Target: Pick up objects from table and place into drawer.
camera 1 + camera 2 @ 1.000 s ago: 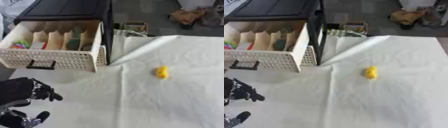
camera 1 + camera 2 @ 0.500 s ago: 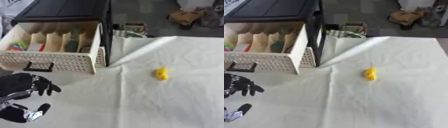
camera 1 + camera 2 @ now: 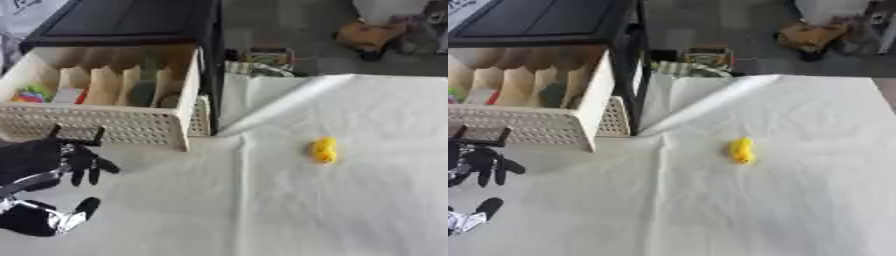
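On the table (image 3: pixel 350 210) one yellow object (image 3: pixel 324 150) remains; drawer (image 3: pixel 105 125) open (several items inside), left hand (image 3: pixel 39 165) relaxed, empty.

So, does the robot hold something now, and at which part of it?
Nothing is held. The left hand hangs empty just in front of the open drawer. The yellow object lies alone on the white cloth. No right hand shows.

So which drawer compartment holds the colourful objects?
The leftmost compartment of the drawer: green, yellow and red things lie there; the next holds a white and red thing; the others look beige or dark.
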You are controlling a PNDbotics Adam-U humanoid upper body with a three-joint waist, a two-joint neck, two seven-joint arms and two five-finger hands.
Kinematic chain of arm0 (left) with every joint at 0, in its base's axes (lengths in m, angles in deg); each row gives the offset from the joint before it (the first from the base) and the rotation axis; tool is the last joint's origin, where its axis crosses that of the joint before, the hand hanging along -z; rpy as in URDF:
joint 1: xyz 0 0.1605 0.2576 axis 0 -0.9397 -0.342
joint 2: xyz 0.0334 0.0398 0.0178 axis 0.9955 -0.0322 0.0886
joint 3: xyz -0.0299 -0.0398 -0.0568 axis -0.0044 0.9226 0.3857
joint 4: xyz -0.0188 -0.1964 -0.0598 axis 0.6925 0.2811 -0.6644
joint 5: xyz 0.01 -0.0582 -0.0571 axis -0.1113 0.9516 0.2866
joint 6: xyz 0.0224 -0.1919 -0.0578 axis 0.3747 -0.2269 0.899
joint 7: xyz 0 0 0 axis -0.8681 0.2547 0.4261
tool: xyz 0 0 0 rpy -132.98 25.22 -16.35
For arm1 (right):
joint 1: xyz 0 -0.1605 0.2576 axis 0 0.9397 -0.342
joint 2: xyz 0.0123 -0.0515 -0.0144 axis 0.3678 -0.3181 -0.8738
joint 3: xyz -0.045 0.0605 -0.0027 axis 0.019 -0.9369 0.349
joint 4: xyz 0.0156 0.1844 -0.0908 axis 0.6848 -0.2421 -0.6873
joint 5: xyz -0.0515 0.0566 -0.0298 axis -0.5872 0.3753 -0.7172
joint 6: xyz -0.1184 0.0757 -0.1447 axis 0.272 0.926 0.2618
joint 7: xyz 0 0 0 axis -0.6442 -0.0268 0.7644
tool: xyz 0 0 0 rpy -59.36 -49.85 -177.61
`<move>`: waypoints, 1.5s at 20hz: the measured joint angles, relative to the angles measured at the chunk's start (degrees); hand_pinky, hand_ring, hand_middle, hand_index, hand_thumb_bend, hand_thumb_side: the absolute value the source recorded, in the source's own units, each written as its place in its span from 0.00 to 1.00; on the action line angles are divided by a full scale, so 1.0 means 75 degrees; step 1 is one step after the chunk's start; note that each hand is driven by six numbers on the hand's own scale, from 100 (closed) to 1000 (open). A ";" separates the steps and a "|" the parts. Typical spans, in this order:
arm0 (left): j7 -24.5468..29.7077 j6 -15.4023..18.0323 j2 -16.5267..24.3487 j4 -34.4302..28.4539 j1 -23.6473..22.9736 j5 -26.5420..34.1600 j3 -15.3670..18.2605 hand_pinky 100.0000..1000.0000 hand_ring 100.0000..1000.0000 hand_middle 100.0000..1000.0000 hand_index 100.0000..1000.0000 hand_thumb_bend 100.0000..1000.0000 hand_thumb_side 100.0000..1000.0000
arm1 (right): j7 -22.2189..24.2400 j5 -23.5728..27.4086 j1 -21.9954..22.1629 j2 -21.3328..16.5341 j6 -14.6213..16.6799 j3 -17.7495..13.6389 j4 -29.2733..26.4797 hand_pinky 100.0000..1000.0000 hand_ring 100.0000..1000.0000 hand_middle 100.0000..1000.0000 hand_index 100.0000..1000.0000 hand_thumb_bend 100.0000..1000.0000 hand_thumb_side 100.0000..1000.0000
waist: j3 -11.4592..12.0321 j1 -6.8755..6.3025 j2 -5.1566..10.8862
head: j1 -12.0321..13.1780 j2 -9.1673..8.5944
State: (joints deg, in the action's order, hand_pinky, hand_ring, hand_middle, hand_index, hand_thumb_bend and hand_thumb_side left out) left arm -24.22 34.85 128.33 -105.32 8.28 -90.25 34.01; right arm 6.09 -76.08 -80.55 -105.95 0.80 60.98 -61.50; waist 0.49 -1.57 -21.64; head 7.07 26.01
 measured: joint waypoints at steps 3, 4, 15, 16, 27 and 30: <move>0.0063 -0.0156 0.0000 -0.0001 0.0138 0.0044 0.0000 0.24 0.45 0.51 0.87 0.01 0.34 | -0.0006 0.0000 0.0000 0.0015 -0.0001 0.0000 0.0000 0.78 0.69 0.34 0.77 0.29 0.99 | -0.0004 -0.0003 -0.0036 | 0.0012 -0.0059; 0.0075 -0.0207 -0.0001 -0.0002 0.0174 0.0059 0.0001 0.24 0.45 0.51 0.87 0.01 0.34 | -0.0006 0.0000 0.0000 0.0016 -0.0001 -0.0001 0.0000 0.78 0.69 0.34 0.77 0.29 0.99 | -0.0009 -0.0003 -0.0046 | 0.0016 -0.0063; 0.0085 -0.0521 -0.0014 -0.0002 0.0628 0.0291 -0.0006 0.23 0.43 0.49 0.86 0.01 0.34 | -0.0008 0.0000 -0.0003 0.0078 -0.0002 -0.0046 0.0000 0.78 0.68 0.33 0.76 0.29 0.98 | -0.0061 -0.0003 -0.0140 | 0.0055 -0.0136; 0.0092 -0.0552 -0.0015 -0.0002 0.0681 0.0339 -0.0007 0.23 0.43 0.49 0.85 0.01 0.34 | -0.0006 0.0000 -0.0006 0.0078 -0.0001 -0.0046 0.0000 0.78 0.68 0.33 0.76 0.29 0.98 | -0.0063 -0.0003 -0.0145 | 0.0057 -0.0148; -0.0066 -0.0967 -0.0149 0.0187 0.1256 0.0759 -0.0059 0.21 0.41 0.46 0.84 0.01 0.34 | 0.0045 0.0000 -0.0062 0.0100 0.0016 -0.0046 0.0000 0.78 0.68 0.33 0.76 0.33 0.99 | -0.0127 -0.0013 -0.0237 | 0.0089 -0.0266; -0.0271 -0.1025 -0.0154 0.0298 0.1394 0.0758 -0.0084 0.20 0.40 0.46 0.83 0.01 0.34 | 0.0062 0.0004 -0.0075 0.0125 0.0005 -0.0046 0.0000 0.78 0.68 0.32 0.76 0.35 0.99 | -0.0166 -0.0020 -0.0274 | 0.0098 -0.0295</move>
State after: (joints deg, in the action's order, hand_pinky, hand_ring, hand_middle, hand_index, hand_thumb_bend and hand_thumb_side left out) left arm -26.25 27.16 127.17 -103.08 18.74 -84.56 33.38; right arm 6.55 -76.05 -81.11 -105.01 0.84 60.64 -61.50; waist -0.75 -1.72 -23.70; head 7.80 23.80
